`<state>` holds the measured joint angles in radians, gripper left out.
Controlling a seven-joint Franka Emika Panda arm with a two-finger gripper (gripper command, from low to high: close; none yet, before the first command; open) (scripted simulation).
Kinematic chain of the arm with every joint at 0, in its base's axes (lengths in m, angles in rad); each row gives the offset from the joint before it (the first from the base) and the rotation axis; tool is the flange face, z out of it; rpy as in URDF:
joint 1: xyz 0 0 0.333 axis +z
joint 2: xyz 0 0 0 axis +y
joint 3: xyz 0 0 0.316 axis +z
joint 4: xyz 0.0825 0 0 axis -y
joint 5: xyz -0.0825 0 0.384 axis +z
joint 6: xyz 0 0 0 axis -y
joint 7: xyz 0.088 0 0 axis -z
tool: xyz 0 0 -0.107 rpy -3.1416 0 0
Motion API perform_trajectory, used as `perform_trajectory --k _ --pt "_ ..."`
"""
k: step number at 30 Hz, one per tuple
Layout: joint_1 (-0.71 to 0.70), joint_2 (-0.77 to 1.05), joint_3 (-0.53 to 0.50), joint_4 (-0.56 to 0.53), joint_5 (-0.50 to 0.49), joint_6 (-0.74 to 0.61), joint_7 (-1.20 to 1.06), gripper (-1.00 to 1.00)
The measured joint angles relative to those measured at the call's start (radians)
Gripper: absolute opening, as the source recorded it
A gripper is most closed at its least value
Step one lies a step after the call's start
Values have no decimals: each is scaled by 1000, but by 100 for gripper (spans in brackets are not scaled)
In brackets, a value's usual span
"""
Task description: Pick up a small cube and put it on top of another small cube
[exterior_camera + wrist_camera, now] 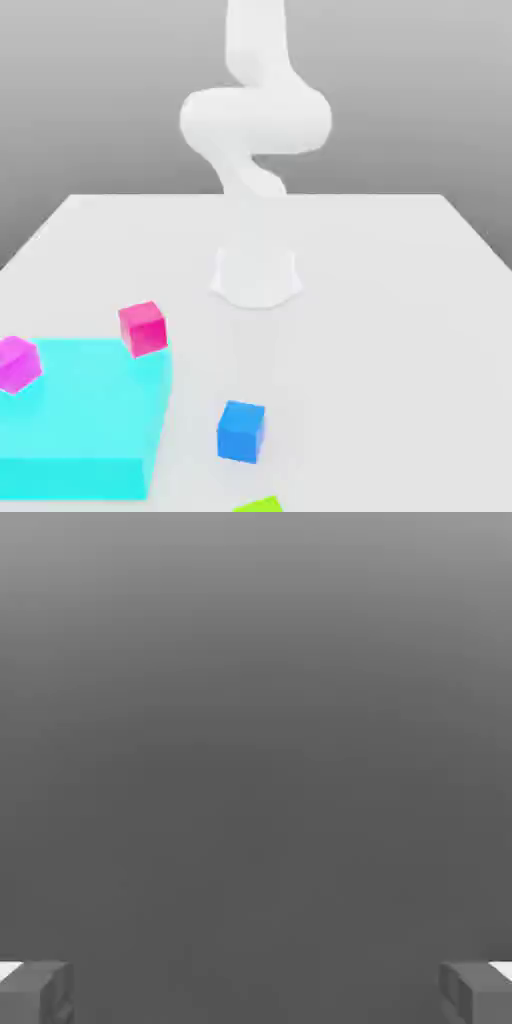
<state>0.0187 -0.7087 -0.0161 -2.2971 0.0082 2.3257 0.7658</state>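
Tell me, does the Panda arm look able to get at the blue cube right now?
Probably yes: the blue cube sits apart from the cyan block, nothing rests on it, and the hand is open.

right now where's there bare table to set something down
Bare table spreads from the blue cube to the exterior view's right edge. Another patch lies between the cyan block and that cube. Crowded: the block's far side, with pink and magenta cubes.

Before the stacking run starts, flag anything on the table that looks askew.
The pink cube looks odd: it sits tilted at the back edge of the cyan block. I can't tell whether it is resting securely.
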Motion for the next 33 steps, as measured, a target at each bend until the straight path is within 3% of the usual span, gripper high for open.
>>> perform_trajectory --k 16,29,33 --pt "82 587 -72 19 73 165 -234 0" --pt "81 1053 -65 33 60 302 -371 0" --pt "70 1198 -51 59 70 401 -388 0"
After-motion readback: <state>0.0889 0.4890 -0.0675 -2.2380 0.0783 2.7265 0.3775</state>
